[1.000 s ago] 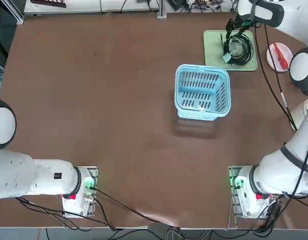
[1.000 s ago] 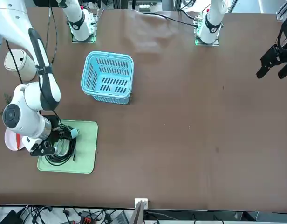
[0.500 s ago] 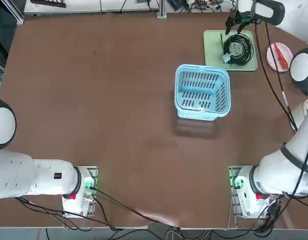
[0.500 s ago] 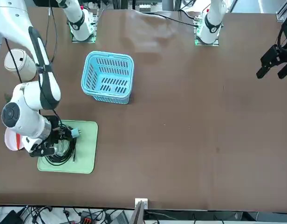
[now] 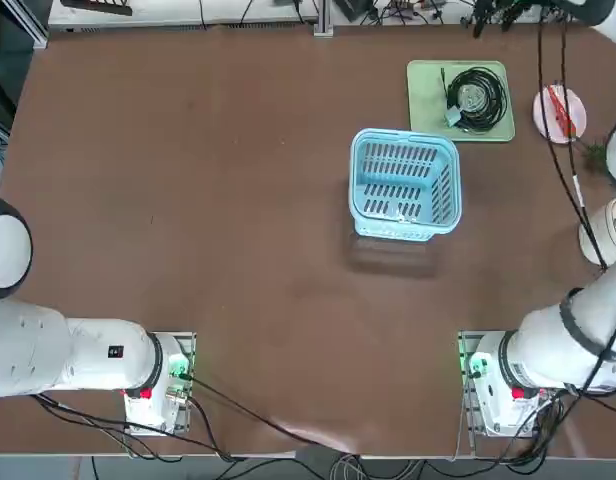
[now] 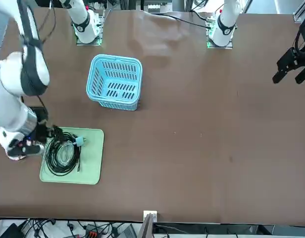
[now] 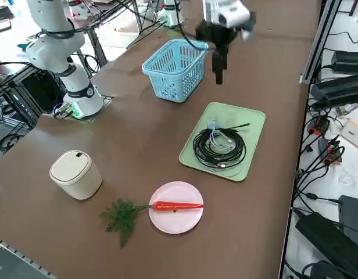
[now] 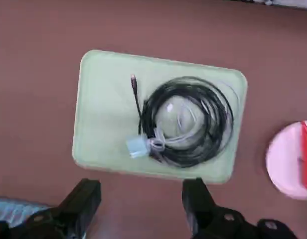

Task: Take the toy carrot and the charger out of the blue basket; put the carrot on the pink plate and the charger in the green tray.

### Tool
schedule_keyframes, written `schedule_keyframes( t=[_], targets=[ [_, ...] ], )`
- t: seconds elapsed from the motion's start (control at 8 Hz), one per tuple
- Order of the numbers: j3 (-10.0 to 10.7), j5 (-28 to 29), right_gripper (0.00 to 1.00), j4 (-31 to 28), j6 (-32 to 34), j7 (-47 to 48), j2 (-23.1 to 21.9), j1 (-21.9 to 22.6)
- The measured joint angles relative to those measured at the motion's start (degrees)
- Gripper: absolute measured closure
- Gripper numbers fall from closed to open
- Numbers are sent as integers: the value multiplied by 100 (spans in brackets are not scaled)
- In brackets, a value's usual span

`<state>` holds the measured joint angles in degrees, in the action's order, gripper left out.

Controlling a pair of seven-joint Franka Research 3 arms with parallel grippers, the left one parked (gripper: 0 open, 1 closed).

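The charger lies in the green tray, a small pale block beside a black coiled cable. On the pink plate rests the toy carrot, its green leaves trailing onto the table. The blue basket stands upright just in front of the tray. My right gripper is open with nothing between its fingers. It hangs well above the table by the tray's edge, and in the right side view the gripper points down between basket and tray.
A white lidded container stands on the table near the plate. Cables and equipment hang off the table's far edge past the tray. Brown tabletop stretches wide to the basket's left.
My right gripper has lifted off the tray and pulled back and up, still open. The charger and black cable stay in the tray. Basket, plate and carrot have not moved.
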<state>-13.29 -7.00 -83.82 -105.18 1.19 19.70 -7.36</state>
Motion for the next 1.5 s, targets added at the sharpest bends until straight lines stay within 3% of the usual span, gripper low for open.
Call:
schedule_keyframes(
  t=[0.38, 0.62, 1.5],
  targets=[
    [6, 141, 0, -10, 1403, 120, -1061, -7],
    [7, 272, 0, -45, 1808, 593, -1449, -7],
    [62, 554, 0, -161, 1831, 771, -1345, -50]
  ],
)
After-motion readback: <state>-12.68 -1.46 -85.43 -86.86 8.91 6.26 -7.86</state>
